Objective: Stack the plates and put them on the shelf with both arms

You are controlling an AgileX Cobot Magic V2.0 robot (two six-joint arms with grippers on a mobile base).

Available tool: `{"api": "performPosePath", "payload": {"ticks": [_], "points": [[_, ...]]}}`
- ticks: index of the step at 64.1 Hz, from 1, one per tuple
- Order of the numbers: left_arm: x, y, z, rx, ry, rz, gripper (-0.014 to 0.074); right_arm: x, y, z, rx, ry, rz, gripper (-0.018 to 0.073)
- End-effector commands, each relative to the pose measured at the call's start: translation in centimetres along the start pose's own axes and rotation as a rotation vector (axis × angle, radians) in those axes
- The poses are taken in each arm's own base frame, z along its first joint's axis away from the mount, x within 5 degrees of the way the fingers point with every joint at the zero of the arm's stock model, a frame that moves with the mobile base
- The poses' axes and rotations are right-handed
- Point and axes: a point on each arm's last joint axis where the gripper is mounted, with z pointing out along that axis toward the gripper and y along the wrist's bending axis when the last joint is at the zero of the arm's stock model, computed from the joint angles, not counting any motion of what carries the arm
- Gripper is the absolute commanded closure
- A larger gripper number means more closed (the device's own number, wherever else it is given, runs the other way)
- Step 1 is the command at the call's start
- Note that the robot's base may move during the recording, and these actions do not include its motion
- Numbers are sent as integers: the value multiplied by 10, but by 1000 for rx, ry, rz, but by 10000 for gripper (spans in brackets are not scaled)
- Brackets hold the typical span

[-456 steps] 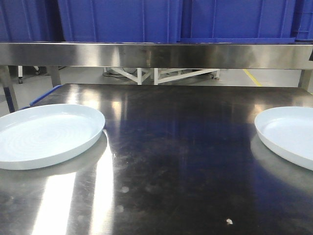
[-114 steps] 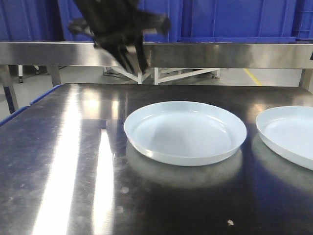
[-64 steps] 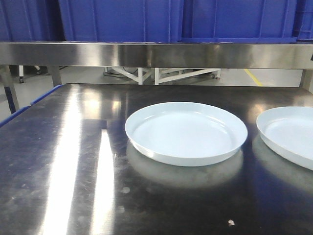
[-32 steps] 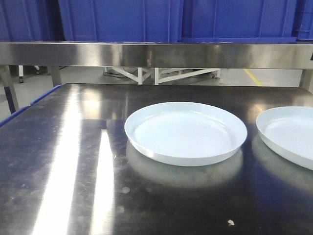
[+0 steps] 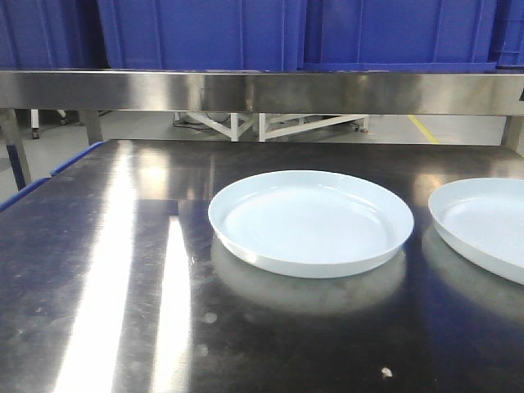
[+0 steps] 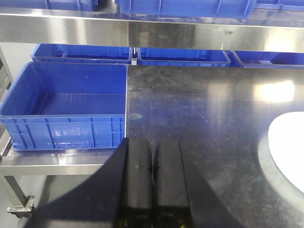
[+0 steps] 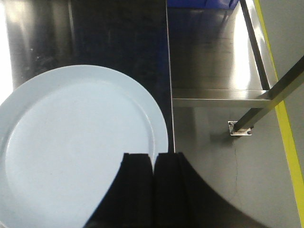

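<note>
1. The left tool [image 6: 153,141] has its fingers pressed together and holds nothing. It hangs over the left part of the tabletop [image 6: 199,109], apart from the centre plate [image 5: 311,221].
2. The right tool [image 7: 153,156] is likewise closed and empty, above the near rim of the right plate [image 7: 80,147].
3. The 2 plates lie flat, unstacked, near each other but not touching.

Hazards:
- The right plate's rim lies just beside the right tabletop edge, so a sideways nudge could push it off.
- The rims are low and smooth, so a shallow pinch could slip.
- An off-centre stack could rock.
- The shelf [image 5: 262,92] carries blue crates [image 5: 205,33], so free space there looks scarce.
</note>
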Motion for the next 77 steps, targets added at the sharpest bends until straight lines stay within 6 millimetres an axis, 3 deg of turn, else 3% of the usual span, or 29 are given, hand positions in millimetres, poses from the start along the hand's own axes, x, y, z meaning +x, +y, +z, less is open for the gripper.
{"api": "performPosePath", "payload": {"ticks": [1,6,18,22,49,62,77], "points": [[-17,-1,-3,9,-118,-15,512,-14,2,-5,-23,-85,15,507],[-17,-1,-3,9,-118,-15,512,-12,3,-5,-38,-67,50,466],[-17,-1,-3,9,-118,-15,512,-11,4,-5,-43,-49,67,101],[-17,-1,-3,9,-118,-15,512,-11,4,-5,-43,-49,67,55],[-17,-1,-3,9,-118,-15,512,-13,4,2,-35,-59,41,134],[-17,-1,-3,9,-118,-15,512,-24,0,32,-5,-38,23,157],[-17,-1,-3,9,-118,-15,512,-34,-20,79,65,33,81,160]]}}
